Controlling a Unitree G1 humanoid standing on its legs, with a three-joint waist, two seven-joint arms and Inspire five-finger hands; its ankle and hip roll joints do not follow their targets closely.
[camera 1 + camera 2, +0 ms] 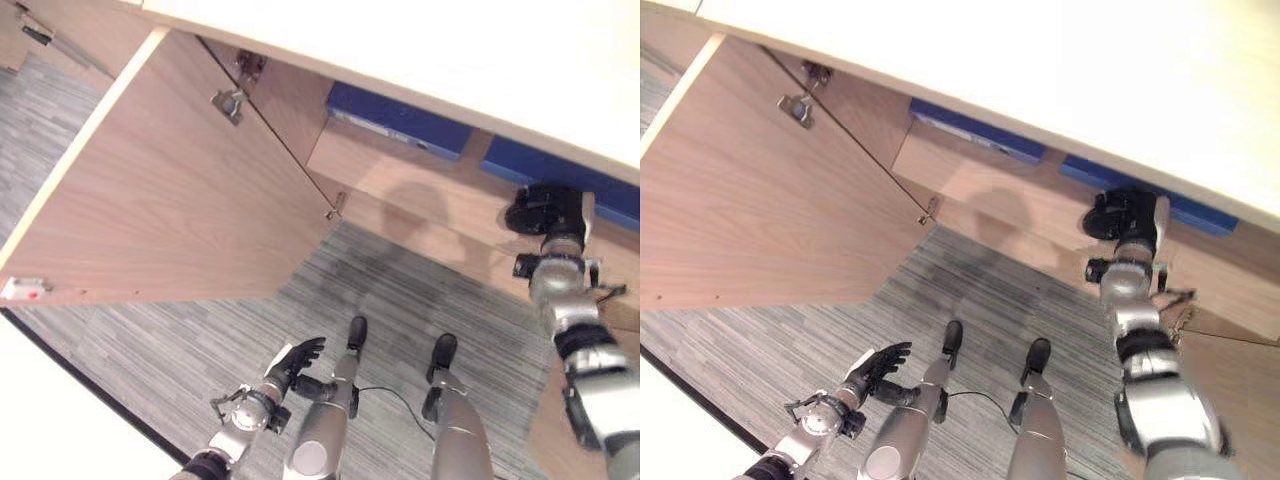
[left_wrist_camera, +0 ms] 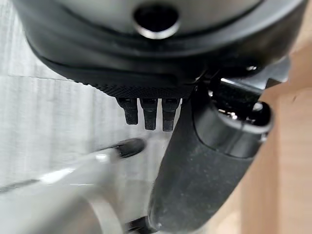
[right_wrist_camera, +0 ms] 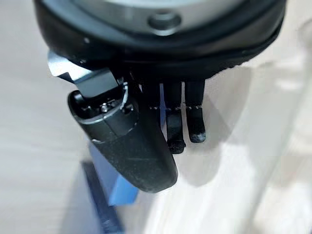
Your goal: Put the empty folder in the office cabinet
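My right hand [image 1: 545, 208] is up at the office cabinet [image 1: 400, 170], raised to the shelf opening, just beside the blue folder [image 1: 560, 175] that lies on the shelf under the cabinet's white top [image 1: 450, 50]. In the right wrist view the fingers [image 3: 175, 122] are curled nearly shut, w/ the thumb close by them; they pinch nothing, and a blue edge of the folder [image 3: 122, 187] shows just past the thumb. I cannot tell if a fingertip touches the folder or only hovers by it. A 2nd blue folder [image 1: 400, 118] lies on the same shelf, further along the cabinet toward its open door [image 1: 170, 190], apart from the 1st one. The door is swung wide open, its wood inner face turned to me, w/ a metal hinge [image 1: 228, 102] near the cabinet frame. My left hand [image 1: 298, 362] hangs low, well below the cabinet and over the grey striped carpet [image 1: 420, 300]; fingers loosely spread and empty, approx. straight in the left wrist view [image 2: 148, 114], thumb beside them.
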